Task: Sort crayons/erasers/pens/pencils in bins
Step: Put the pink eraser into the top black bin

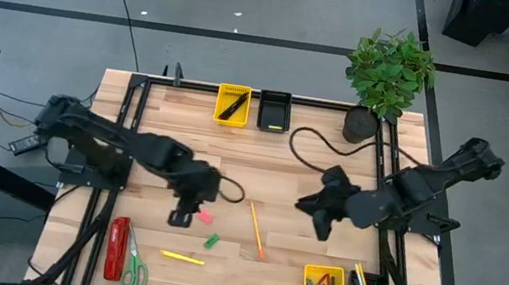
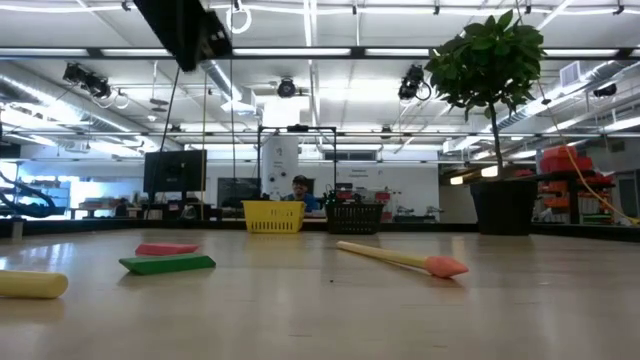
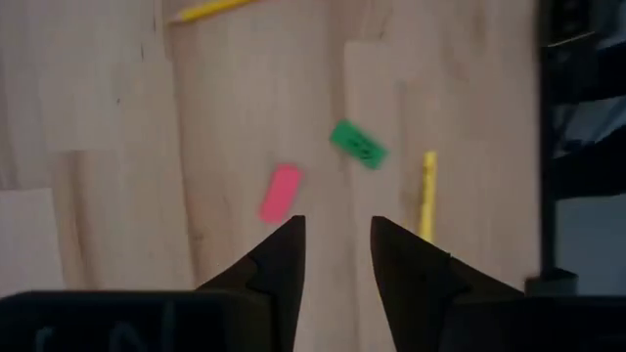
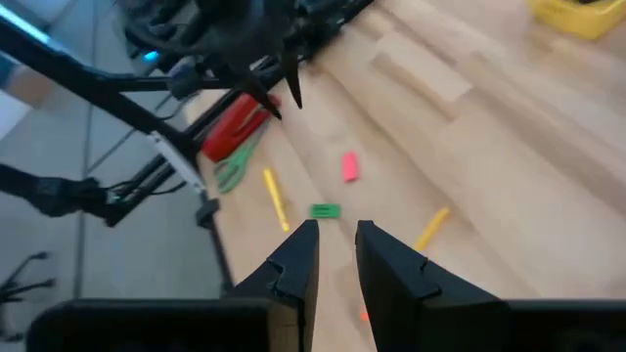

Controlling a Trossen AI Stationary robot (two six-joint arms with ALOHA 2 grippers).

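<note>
Left gripper over table centre-left, fingers parted, empty, pink eraser just beside it. Green eraser near; yellow pencil nearer the front edge. Orange pencil mid-table. Right gripper hovering, fingers slightly apart, empty.

Light wood plank table has a pink eraser, green eraser, yellow pencil and orange pencil lying loose, red stapler beside scissors, plus bins and a potted plant.
</note>
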